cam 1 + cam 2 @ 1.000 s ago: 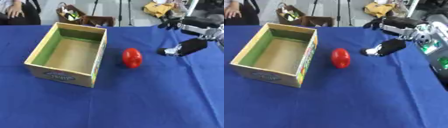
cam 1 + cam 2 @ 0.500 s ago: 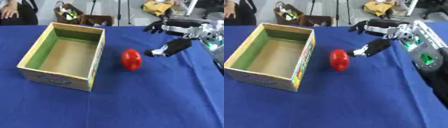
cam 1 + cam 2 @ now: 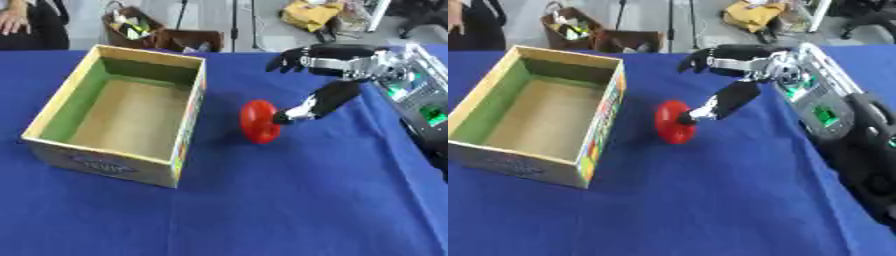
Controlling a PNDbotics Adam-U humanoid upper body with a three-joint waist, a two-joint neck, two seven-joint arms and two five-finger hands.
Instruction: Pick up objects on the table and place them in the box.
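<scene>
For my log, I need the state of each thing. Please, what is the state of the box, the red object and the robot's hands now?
Box: open at the top, upright on the table, nothing visible inside.
Red object: on the blue table, outside the box, right of it.
Right hand: open, fingers above and beyond the red object, thumb at its right side.
Left hand: not in view.

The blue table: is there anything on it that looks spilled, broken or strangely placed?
Nothing stands out. The open box sits upright on the blue table, slightly turned, with nothing inside. The red object stands beside it, undamaged, and the right hand reaches it with the thumb at its side.
</scene>
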